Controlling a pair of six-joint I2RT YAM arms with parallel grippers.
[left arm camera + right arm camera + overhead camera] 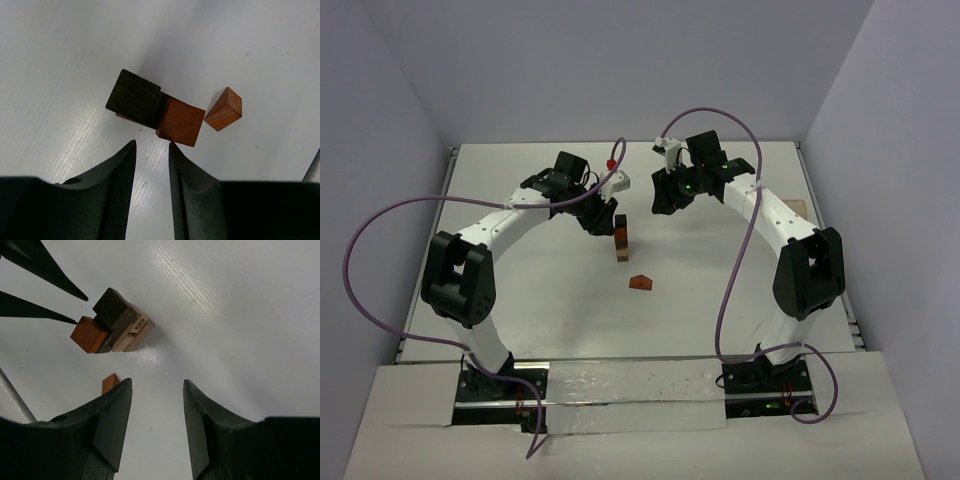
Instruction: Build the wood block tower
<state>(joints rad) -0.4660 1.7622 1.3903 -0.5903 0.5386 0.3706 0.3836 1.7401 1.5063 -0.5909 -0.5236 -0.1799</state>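
top: wood block tower (620,238) upright on table (540,320), loose wedge block (640,283) near it. left wrist: left gripper (152,150) empty, jaws narrowly parted, just beside tower's reddish cube (180,122). right wrist: right gripper (157,390) half open, empty; small mark on tan block (137,330) unreadable.

One bench (520,330) carries two robot arms: a left arm (505,215) and a right arm (775,215). Each arm ends in two dark jaws, four in all. There are two purple cables (705,110), one per arm. There is one tower (620,238); at least four blocks show in it, the full count unclear. One loose wedge (640,283) lies at five o'clock from it.
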